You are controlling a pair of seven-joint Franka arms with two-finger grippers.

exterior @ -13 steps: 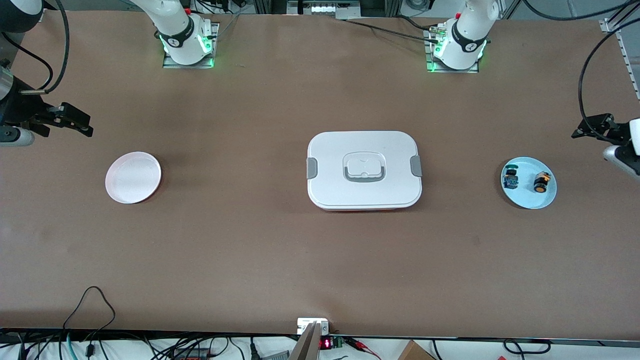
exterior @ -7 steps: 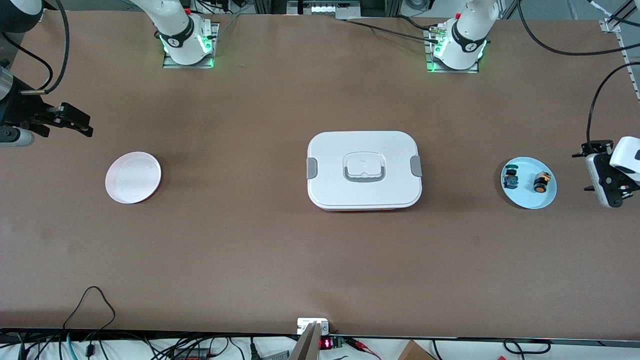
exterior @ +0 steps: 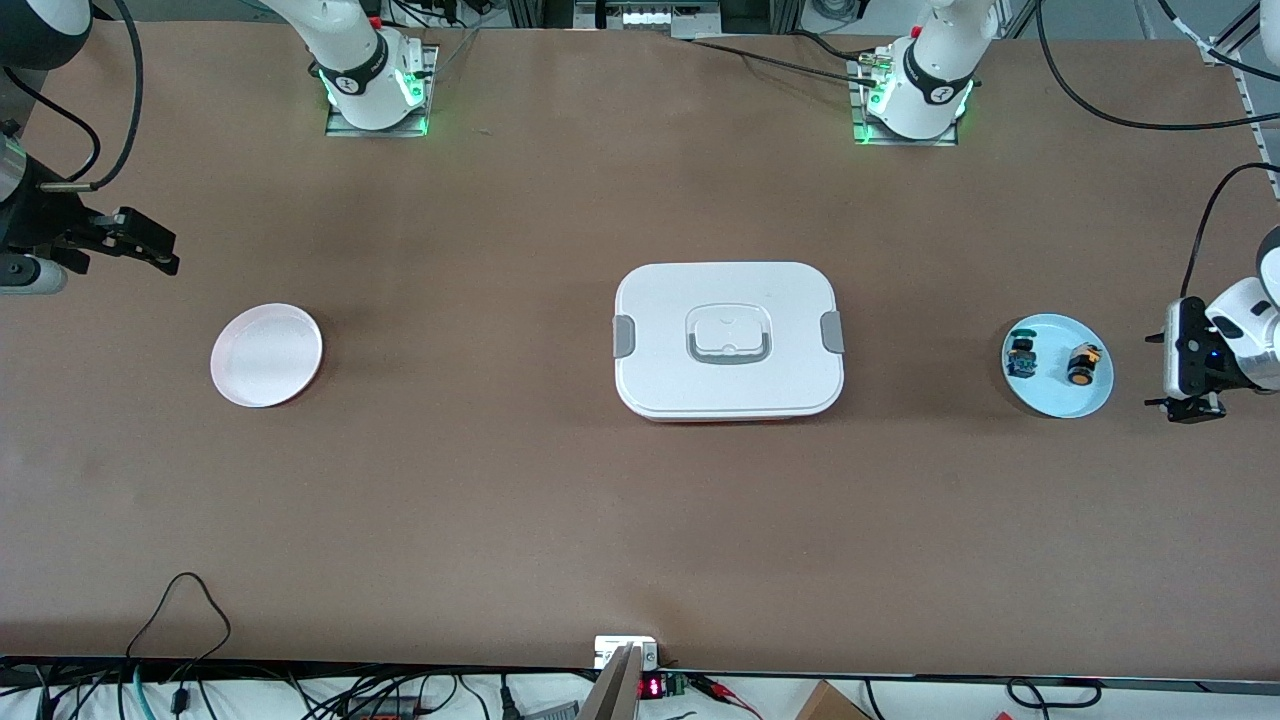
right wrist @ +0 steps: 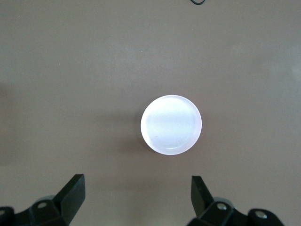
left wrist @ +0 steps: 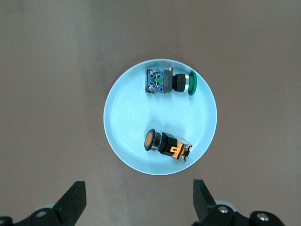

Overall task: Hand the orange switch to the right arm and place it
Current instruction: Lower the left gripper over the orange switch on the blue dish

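Note:
The orange switch (exterior: 1082, 364) (left wrist: 167, 145) lies on its side on a light blue plate (exterior: 1057, 402) (left wrist: 131, 117) toward the left arm's end of the table. My left gripper (exterior: 1172, 375) (left wrist: 138, 188) hangs open and empty over the bare table just beside that plate, on its side toward the table's end, pointing down. The right arm waits at its own end of the table. Its right gripper (exterior: 150, 245) (right wrist: 137, 182) is open and empty above the table near a pale pink plate (exterior: 265, 355) (right wrist: 171, 125).
A second switch with a blue-green body (exterior: 1021, 357) (left wrist: 169, 81) lies on the same blue plate, toward the table's middle from the orange one. A closed white lunch box (exterior: 728, 338) with grey latches sits at the table's middle.
The left gripper has come down from the table's end and turned to face the table, still moving beside the blue plate. The right arm has hardly moved.

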